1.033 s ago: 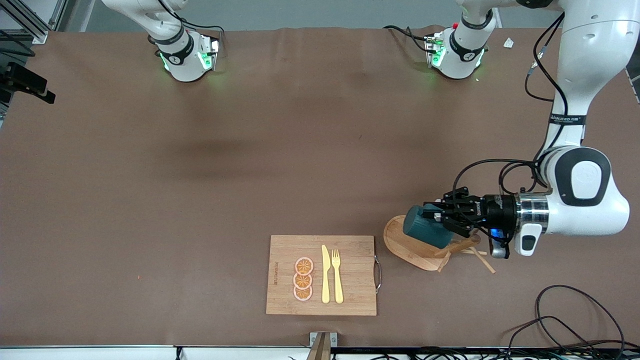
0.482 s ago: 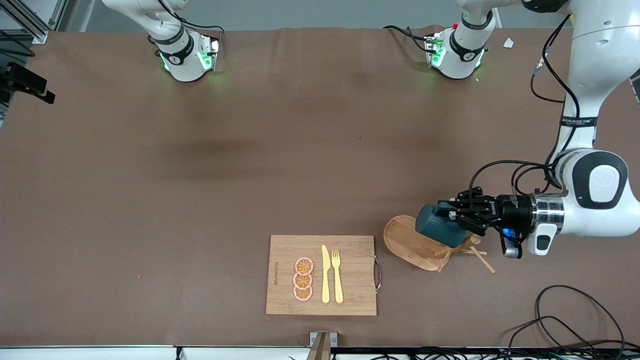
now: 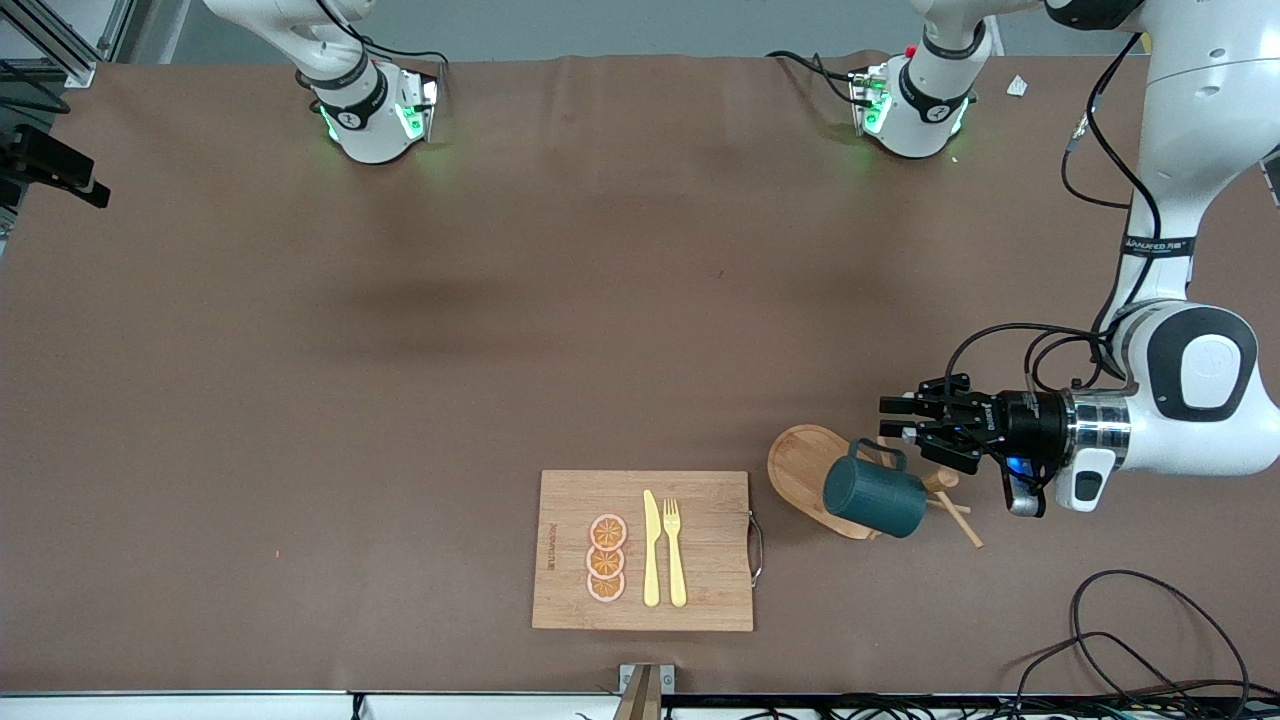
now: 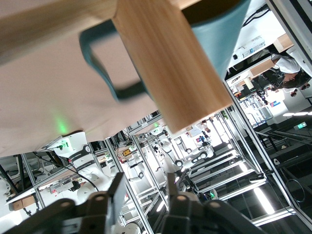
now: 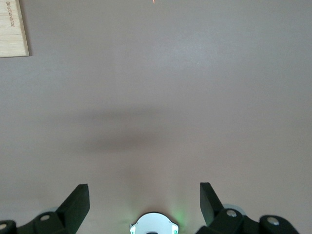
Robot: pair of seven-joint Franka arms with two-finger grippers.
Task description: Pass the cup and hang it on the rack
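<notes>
Dark teal ribbed cup with loop handle, hanging on light wooden mug-tree rack toward the left arm's end of the table, hiding part of the post. Left gripper just beside the cup's handle, fingers parted, holding nothing. Right gripper spread wide over bare brown table, waiting; arm mostly out of frame.

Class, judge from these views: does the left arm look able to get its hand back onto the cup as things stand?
Probably yes. The left hand hovers just above the cup, which hangs by its handle on the rack. Nothing stands between them, though the rack's pegs crowd the cup closely.
</notes>
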